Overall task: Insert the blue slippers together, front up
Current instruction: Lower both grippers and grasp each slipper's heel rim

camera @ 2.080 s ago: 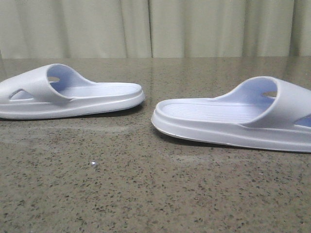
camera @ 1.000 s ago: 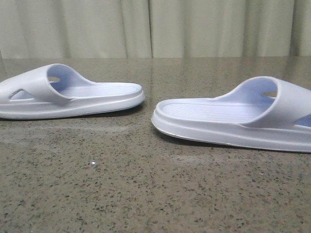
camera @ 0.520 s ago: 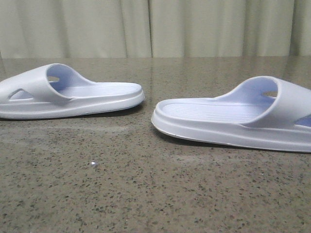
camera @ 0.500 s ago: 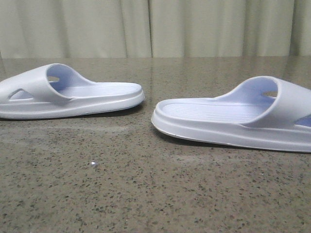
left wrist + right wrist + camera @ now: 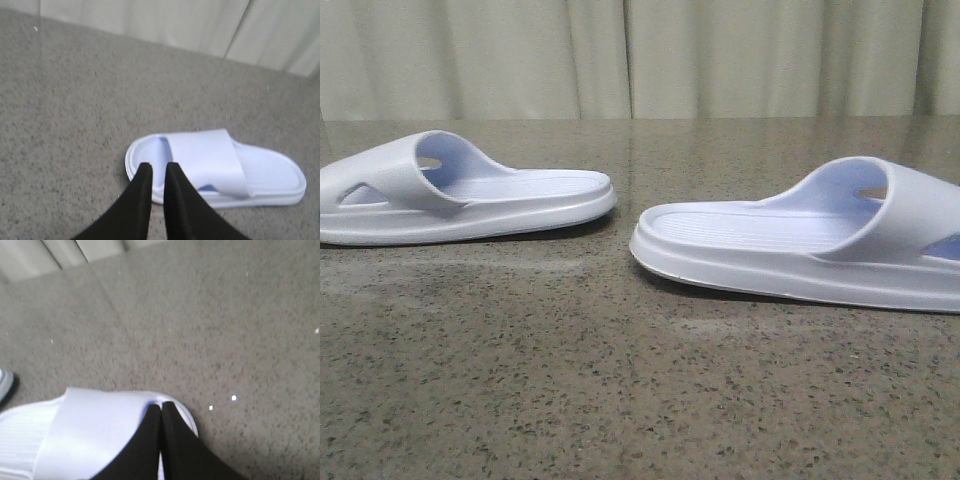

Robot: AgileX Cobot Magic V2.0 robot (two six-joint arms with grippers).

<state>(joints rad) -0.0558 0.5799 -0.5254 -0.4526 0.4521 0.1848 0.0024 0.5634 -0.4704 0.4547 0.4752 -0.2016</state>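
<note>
Compared with the frame half a second back, your right slipper (image 5: 800,250) has nudged very slightly leftward on the surface (image 5: 570,380), and the small bright speck that sat on the near surface no longer shows; the left slipper (image 5: 460,195) looks unchanged.

Both blue slippers lie sole-down and well apart, heels pointing toward each other across the gap, straps at the outer ends. You have no containers here.

In the left wrist view, your left hand (image 5: 156,167) hangs above the strap end of its slipper (image 5: 215,167), fingers (image 5: 141,190) drawn nearly together with a thin gap and nothing between them. In the right wrist view, your right hand (image 5: 160,407) has its fingers (image 5: 175,440) pressed together, empty, over the strap end of its slipper (image 5: 85,435). Whether either hand touches foam, you cannot tell. A pale curtain (image 5: 640,55) hangs at the far edge.
</note>
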